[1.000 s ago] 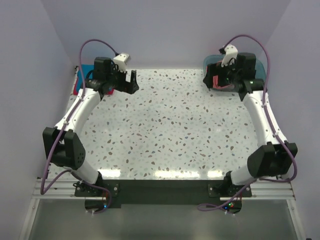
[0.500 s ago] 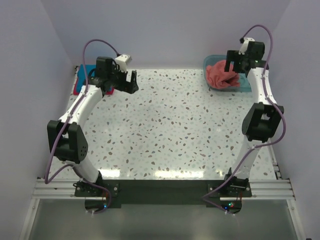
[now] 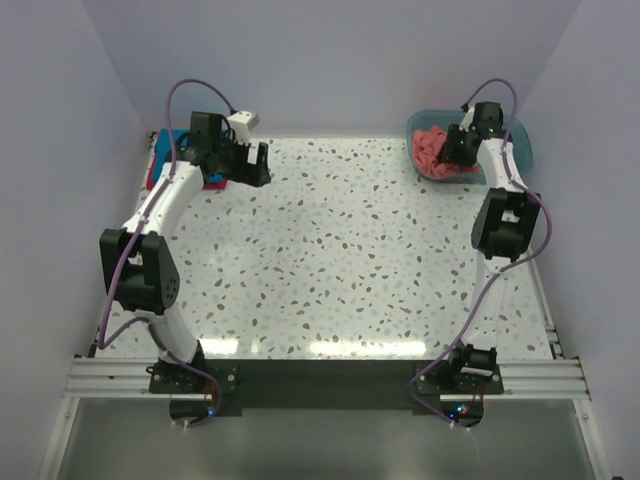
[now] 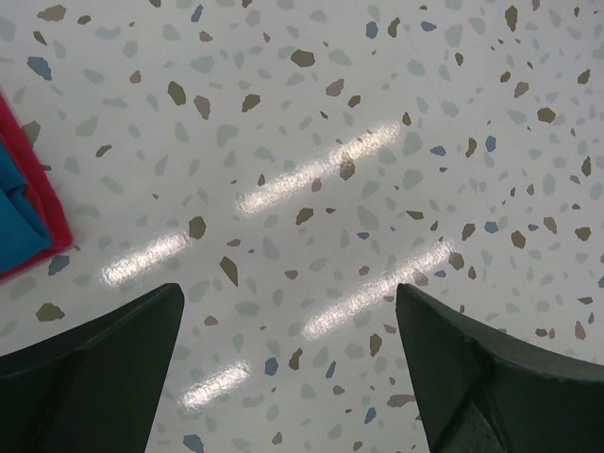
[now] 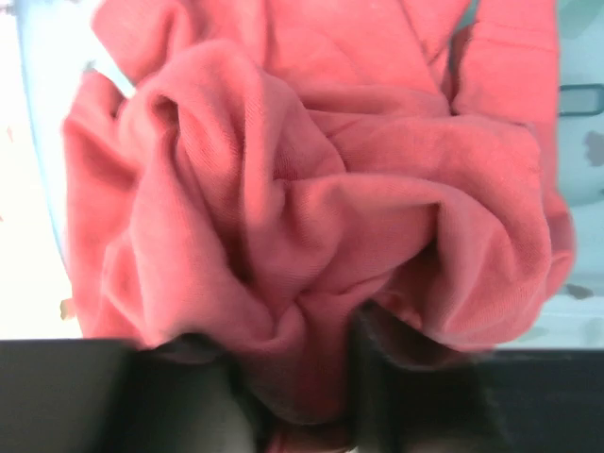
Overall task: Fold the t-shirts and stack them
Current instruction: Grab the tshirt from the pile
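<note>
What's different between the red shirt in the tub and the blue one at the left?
The salmon-red shirt is crumpled in the teal tub, a fold pinched by the right gripper; the blue shirt lies flat and folded on a crimson-pink shirt, untouched. Both are plain cloth.

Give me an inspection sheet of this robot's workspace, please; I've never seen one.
Surface: speckled white table, glossy, with light glare.
Job's things: salmon-red t-shirt crumpled in the tub; blue t-shirt folded on the crimson-pink t-shirt at the far left corner.
Clutter: teal tub at the far right corner; nothing else seen.
Grippers: left gripper open above bare table beside the folded pair; right gripper down in the tub, a fold of that shirt between its fingers, firmness of grip unclear.
Cables: purple cables loop above each arm.
Surroundings: pale walls on three sides; metal rail at the near edge.
</note>
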